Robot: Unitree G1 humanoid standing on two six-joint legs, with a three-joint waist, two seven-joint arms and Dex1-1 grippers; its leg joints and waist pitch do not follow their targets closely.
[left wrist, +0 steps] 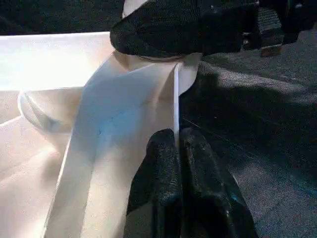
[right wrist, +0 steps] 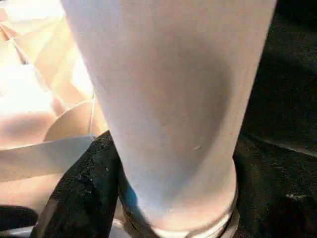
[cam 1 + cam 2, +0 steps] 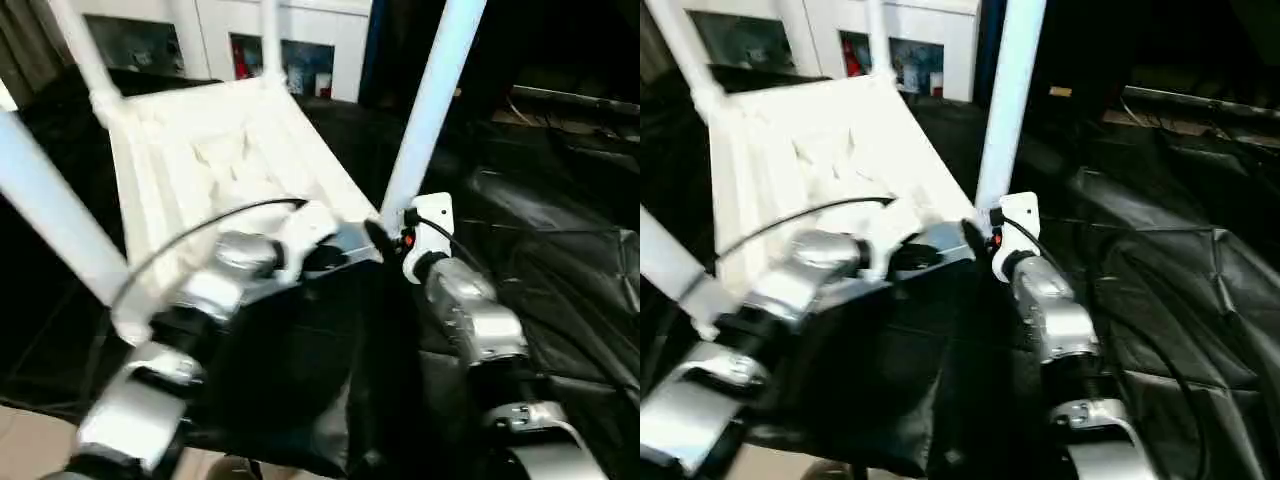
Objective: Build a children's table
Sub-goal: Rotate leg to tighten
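Black cloth, creased and faintly glossy, drapes the work tabletop (image 3: 560,260) under everything we see; white cabinets (image 3: 200,40) with dark openings stand along the back wall.

We note the children's table (image 3: 230,160) lying upside down on the cloth, tilted, its ribbed white plastic underside facing us, the raised rim running round it. Smooth white tube legs stand up from the corner sockets: one near leg (image 3: 430,110) on the right, one near leg (image 3: 50,210) on the left, and two more at the far corners.

Our left gripper (image 1: 177,144) has its jaws together, pinched on the thin rim wall of the children's table just beside the right near corner socket. The textured black fingers (image 1: 163,188) press flat to each other with the rim edge between their tips.

Our right gripper (image 3: 385,240) sits at the base of the right near leg, jaws apart around the tube just above its socket collar; one black finger (image 2: 84,188) lies against the tube.
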